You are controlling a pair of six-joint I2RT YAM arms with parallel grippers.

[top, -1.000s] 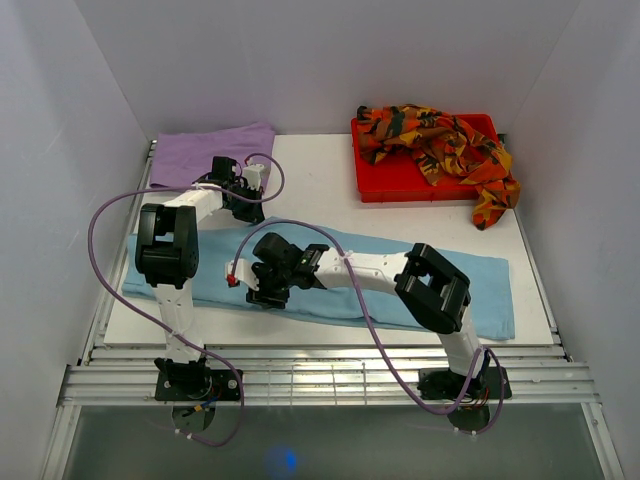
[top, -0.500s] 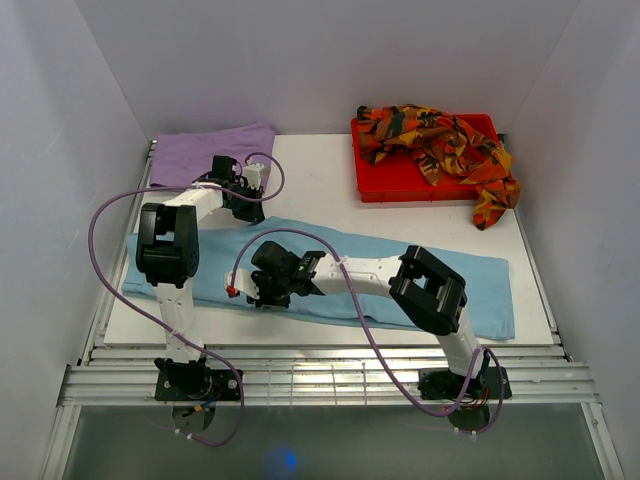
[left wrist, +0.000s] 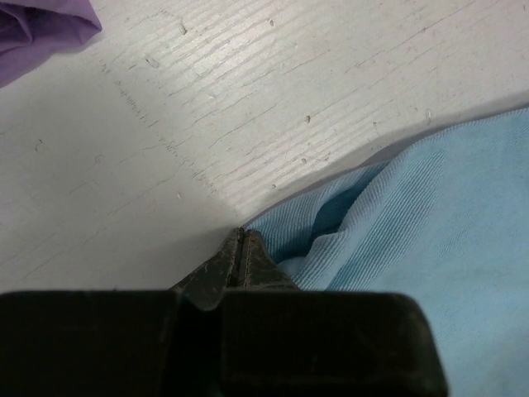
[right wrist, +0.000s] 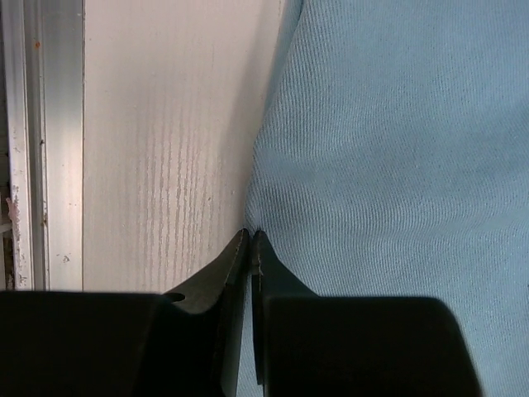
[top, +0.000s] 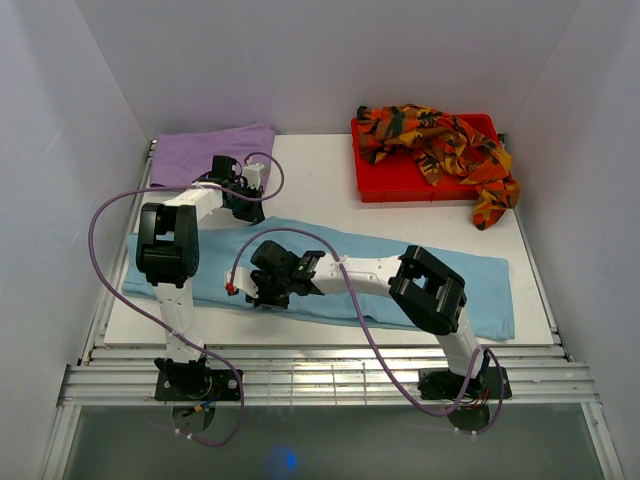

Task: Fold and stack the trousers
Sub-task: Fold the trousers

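Close up, no telling of light blue trousers (left wrist: 430,215) cloth caught or not between the shut fingers of the left gripper (left wrist: 240,248) or the right gripper (right wrist: 250,244): tips pressed together right at the cloth's edge, seam too tight to read. From above, both sets of fingertips hidden under their own wrists; a strip of blue cloth covered beneath the right arm behind its gripper. Ahead and left of the left gripper, only a corner of the lilac trousers (left wrist: 37,29), cropped by the frame edge
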